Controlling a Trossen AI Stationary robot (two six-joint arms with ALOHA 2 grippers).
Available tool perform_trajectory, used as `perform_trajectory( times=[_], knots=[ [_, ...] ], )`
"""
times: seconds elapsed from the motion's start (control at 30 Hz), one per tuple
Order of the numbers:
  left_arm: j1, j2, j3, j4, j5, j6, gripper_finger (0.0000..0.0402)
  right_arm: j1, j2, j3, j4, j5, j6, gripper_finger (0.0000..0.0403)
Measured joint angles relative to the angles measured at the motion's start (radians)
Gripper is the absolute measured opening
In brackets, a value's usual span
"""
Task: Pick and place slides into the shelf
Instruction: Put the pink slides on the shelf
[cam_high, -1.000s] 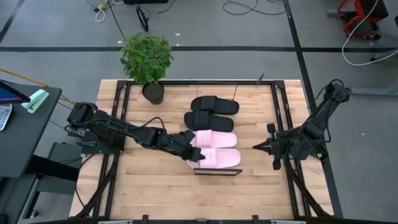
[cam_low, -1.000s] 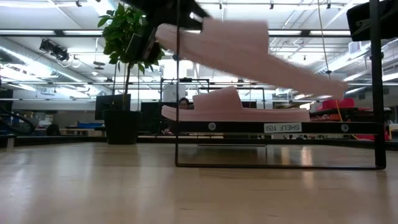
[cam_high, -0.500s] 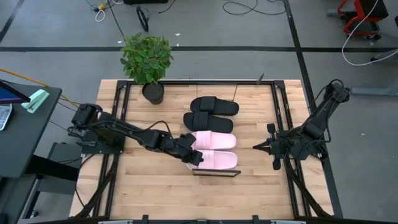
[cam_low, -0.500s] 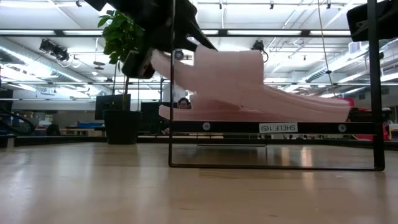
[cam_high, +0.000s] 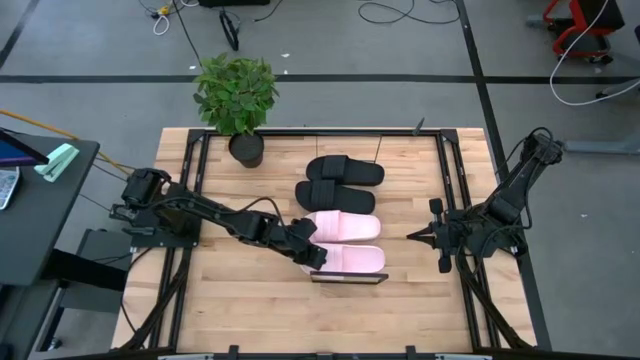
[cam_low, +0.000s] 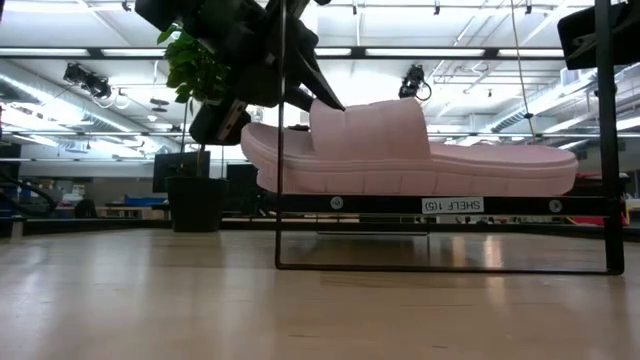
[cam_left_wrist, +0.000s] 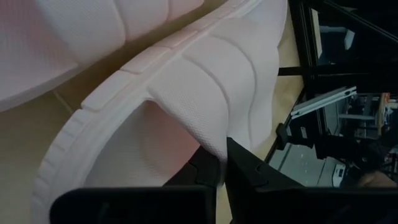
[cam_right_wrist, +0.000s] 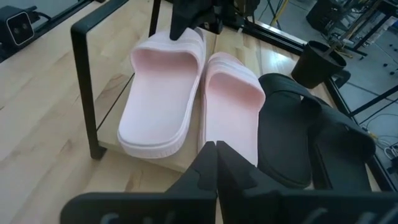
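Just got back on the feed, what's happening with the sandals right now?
The left tool is shut on the strap of a pink sandal, which lies level on the near end of the shelf. The other pink sandal and the two black sandals sit in a row beside it. The right tool waits shut, off to the side, holding nothing.

pink slides (cam_high: 345, 243), black slides (cam_high: 340, 182), light-wood shelf (cam_right_wrist: 146, 155)

shelf (cam_high: 347, 276), four slides (cam_high: 345, 258) on it
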Motion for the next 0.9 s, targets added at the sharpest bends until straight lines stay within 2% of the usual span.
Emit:
perform_trajectory(
  times=[0.3,0.5,0.9],
  knots=[
    [0.02,0.0,0.001,-0.071,-0.029,0.003,0.0026,0.0,0.0,0.0,0.0,-0.003,0.008,0.0],
    [0.028,0.0,0.001,-0.069,-0.031,0.042,0.0045,0.0,0.0,0.0,0.0,-0.006,0.016,0.0],
    [0.024,0.0,0.0,-0.071,-0.041,0.072,0.0129,0.0,0.0,0.0,0.0,-0.03,0.034,0.0003]
  ],
)
